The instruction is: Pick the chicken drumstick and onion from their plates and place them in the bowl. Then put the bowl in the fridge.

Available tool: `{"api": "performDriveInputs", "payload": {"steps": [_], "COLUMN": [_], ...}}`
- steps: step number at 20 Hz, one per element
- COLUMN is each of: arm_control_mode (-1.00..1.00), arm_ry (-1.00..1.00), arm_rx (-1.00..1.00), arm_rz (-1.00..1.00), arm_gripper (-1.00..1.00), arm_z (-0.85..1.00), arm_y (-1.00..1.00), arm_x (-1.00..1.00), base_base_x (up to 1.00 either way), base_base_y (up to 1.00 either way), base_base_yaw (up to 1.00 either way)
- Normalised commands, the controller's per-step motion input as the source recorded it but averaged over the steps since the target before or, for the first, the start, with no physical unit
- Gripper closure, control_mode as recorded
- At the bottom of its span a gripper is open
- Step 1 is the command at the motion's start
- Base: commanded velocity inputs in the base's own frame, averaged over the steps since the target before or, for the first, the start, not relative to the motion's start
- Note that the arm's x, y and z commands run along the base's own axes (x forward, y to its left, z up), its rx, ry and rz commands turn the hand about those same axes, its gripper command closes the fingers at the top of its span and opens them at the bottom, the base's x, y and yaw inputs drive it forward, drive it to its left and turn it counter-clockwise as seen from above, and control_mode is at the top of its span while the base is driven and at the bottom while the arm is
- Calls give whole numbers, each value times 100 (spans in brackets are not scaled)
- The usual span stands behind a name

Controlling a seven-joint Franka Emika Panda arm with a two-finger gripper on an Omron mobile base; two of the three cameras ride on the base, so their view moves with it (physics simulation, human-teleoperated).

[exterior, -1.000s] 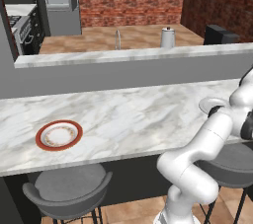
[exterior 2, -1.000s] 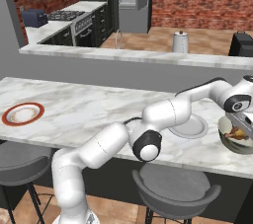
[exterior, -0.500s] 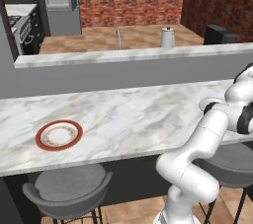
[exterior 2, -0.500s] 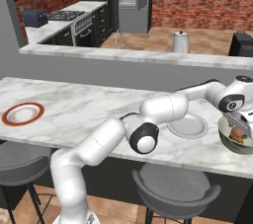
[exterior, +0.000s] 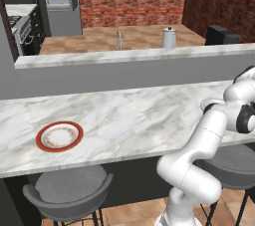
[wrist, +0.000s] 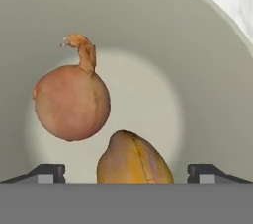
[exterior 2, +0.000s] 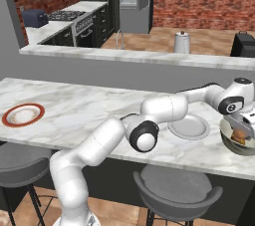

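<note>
both onion [wrist: 71,103] and chicken drumstick [wrist: 133,160] seemingly sit inside bowl [wrist: 207,65], hand view shows.

Onion [wrist: 71,102] and golden-brown chicken drumstick [wrist: 133,161] side by side inside pale bowl [wrist: 207,75]

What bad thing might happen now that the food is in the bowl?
The gripper is open just above the chicken drumstick, so closing or dropping lower might squash it or nudge the onion. In the right base view the bowl sits near the counter edge; a clumsy grab for the fridge trip might tip it off.
</note>
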Motion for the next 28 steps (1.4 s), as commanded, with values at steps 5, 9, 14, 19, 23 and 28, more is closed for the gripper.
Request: {"api": "performDriveInputs", "payload": {"steps": [5,9,14,19,23,28], "arm_control_mode": [-100,-100,-100,-100,-100,-100], "arm_ry": [8,14,20,19,13,2], "arm_rx": [0,0,0,0,0,0], "arm_rz": [18,31,43,50,50,47], "arm_gripper": [-100,-100,-100,-100,-100,-100], "arm_z": [41,34,3,0,0,-11], "arm_y": [0,12,48,66,56,48], "arm_x": [-3,-15,-18,-12,-10,-28], "base_base_x": [0,0,0,0,0,0], "base_base_y": [0,0,0,0,0,0], "base_base_yaw": [0,0,0,0,0,0]}}
